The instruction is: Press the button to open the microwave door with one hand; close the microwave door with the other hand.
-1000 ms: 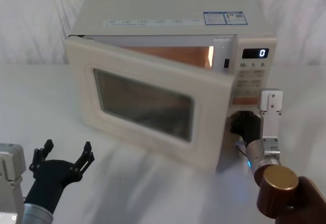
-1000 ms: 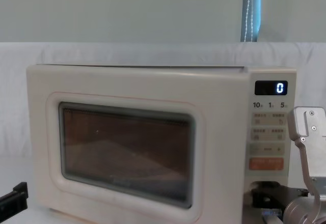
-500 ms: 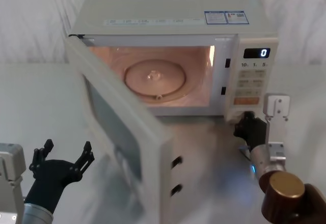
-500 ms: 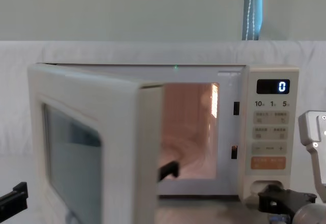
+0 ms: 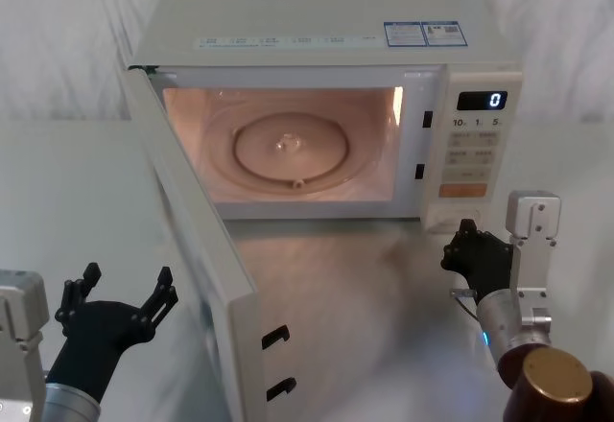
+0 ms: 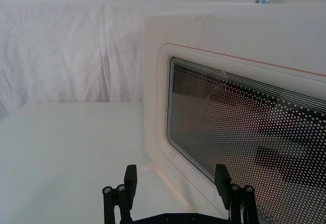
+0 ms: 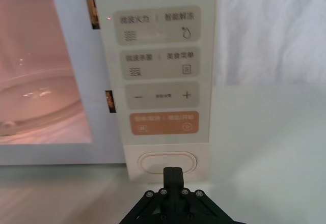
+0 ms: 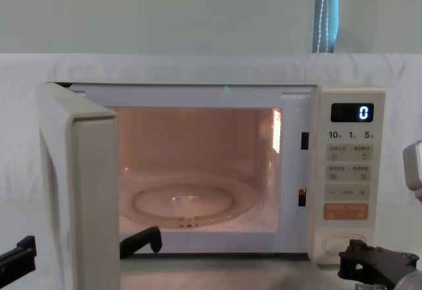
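The door (image 5: 197, 249), a stiff, light hinged panel, stands just ahead of the left gripper's (image 5: 117, 290) wide jaws, best pushed on its outer face, while the right gripper's (image 7: 172, 171) jaws sit pinched just short of the button (image 7: 168, 162).

Black left claw (image 5: 120, 293), black right claw (image 5: 470, 240), silver-grey wrists.

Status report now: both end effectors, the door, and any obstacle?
Right end effector shut, just off the button. Left end effector open, low beside the microwave door. Door wide open, cavity lit. No obstacle seen.
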